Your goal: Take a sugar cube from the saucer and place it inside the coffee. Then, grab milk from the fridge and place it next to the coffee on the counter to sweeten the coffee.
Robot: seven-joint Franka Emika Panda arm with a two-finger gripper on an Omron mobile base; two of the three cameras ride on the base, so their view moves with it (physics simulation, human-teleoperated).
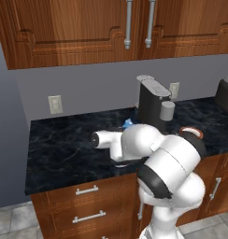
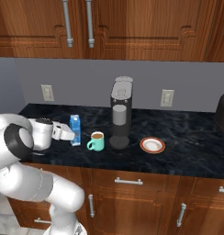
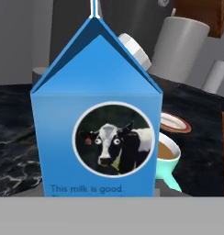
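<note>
Black white-veined marbled stone counter (image 2: 187, 156) carries: blue gabled milk carton (image 2: 75, 130), teal mug of coffee (image 2: 97, 141), dark grey coffee machine (image 2: 120, 113), orange-rimmed white saucer (image 2: 152, 145).

The milk (image 2: 75, 130), a blue gable-topped carton with a cow picture on its face, stands upright on the black marbled counter (image 2: 187, 156), just beside the coffee (image 2: 97, 141). That teal mug sits upright, brown liquid inside, handle turned toward the carton. Further along rests the saucer (image 2: 152, 145), orange-red rim, white centre. The sugar cube cannot be made out.
</note>
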